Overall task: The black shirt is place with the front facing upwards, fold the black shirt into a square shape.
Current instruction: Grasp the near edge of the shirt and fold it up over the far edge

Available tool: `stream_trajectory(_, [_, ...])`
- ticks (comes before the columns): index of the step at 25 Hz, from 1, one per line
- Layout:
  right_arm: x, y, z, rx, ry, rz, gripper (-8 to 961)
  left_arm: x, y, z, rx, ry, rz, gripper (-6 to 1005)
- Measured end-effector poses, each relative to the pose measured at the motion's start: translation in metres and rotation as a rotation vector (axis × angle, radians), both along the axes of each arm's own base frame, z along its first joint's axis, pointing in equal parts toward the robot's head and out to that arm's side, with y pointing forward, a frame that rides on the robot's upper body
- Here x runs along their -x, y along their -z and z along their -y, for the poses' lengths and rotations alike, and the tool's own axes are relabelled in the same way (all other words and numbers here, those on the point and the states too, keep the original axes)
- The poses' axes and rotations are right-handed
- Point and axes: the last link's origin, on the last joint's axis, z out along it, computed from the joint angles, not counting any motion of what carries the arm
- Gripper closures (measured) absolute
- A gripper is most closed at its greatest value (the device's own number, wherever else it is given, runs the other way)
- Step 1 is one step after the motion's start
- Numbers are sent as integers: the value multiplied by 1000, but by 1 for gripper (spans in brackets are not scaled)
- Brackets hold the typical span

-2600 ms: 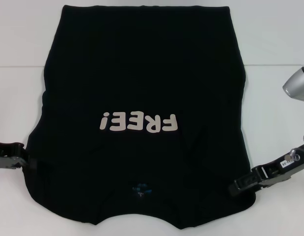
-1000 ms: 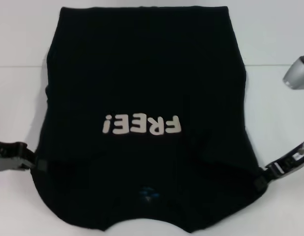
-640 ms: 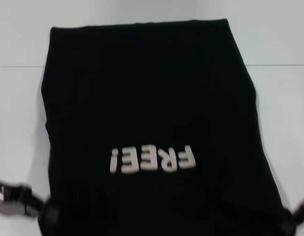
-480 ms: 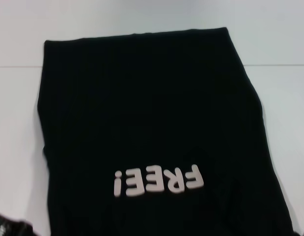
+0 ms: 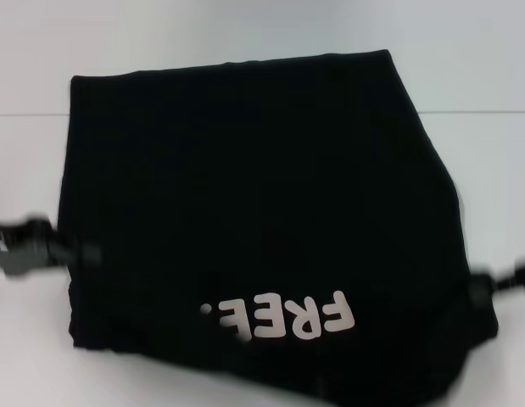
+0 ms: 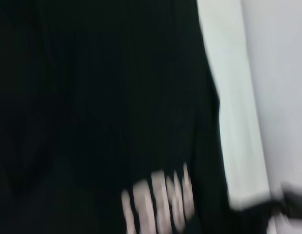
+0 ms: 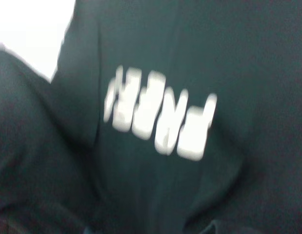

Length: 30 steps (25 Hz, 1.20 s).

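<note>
We hold our left gripper (image 5: 80,253) out at the left side, wrist level, fingertips pointing inward and pinched on the shirt (image 5: 254,186) edge. Our right gripper (image 5: 481,287) reaches in from the right, slightly lower, fingertips likewise clamped on cloth. Both arms are blurred; we cannot make out finer finger detail.

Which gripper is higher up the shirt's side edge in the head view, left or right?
The left gripper, at the black shirt's left edge. The right gripper grips the opposite edge lower in the picture, level with the FREE lettering.
</note>
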Motion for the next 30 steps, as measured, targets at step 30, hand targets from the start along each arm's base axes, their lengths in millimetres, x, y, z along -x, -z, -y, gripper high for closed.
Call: stream_trajectory(30, [2,29,-93,-790,33,-85,773,26,20,-74,-743,-142,-63,969])
